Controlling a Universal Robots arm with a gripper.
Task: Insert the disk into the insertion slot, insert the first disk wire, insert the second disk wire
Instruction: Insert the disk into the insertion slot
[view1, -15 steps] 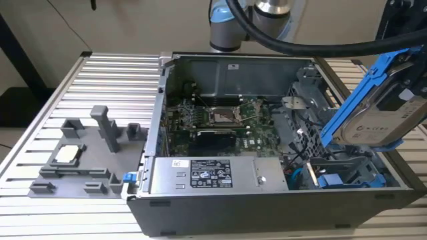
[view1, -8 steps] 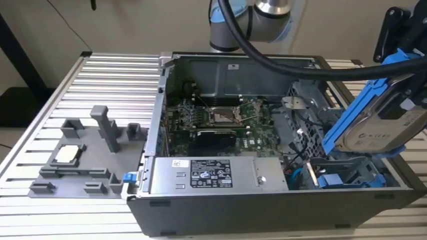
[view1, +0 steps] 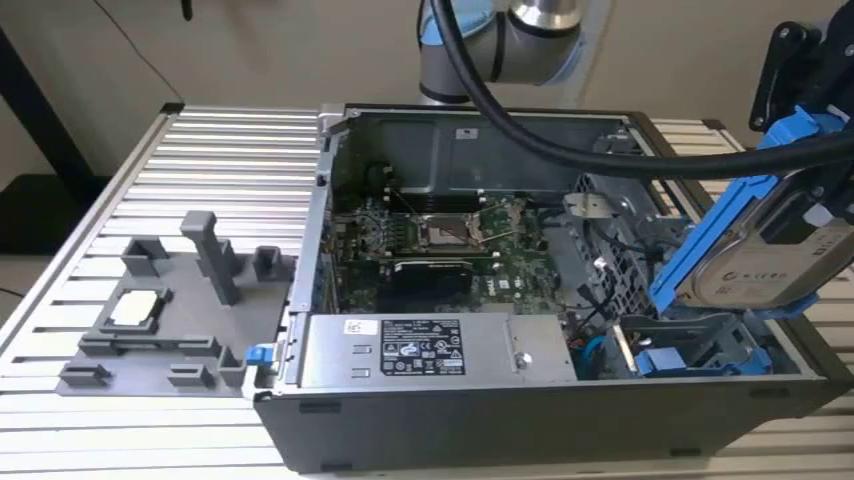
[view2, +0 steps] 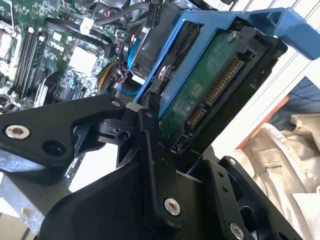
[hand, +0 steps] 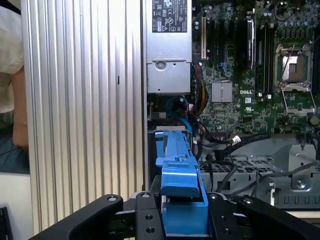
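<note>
1. The pincer (hand: 182, 217) is pinching the disk (view1: 774, 255): in the first wrist view its black fingers (hand: 145, 220) press on either side of the disk's bright blue carrier.
2. The disk hangs in the air, steeply tilted, over the exterior view's right end of the open computer case (view1: 534, 420). Its white label faces outward and its lower end points down into the case.
3. The insertion slot (view1: 687, 330), grey sheet metal with blue fittings, sits in the case's near corner at the exterior view's right. The disk's lower end is just above the slot and not seated in it.
4. In the second wrist view the disk's underside shows as a green circuit board (view2: 200, 95) with a row of connector pins at one end; no wire is plugged into them.
5. A blue cable (hand: 177, 107) curls between the power-supply box (view1: 414, 350) and the slot.
6. The power-supply box lies along the case's near wall, with the motherboard (view1: 441, 235) behind it.
7. The case stands on a ribbed aluminium table (view1: 227, 160). At the exterior view's left, well apart from the disk, a grey fixture tray (view1: 147, 340) with upright posts lies on the same table.
8. The arm (view1: 514, 35) rises behind the case, and a thick black hose (view1: 534, 125) runs from it toward the pincer.
</note>
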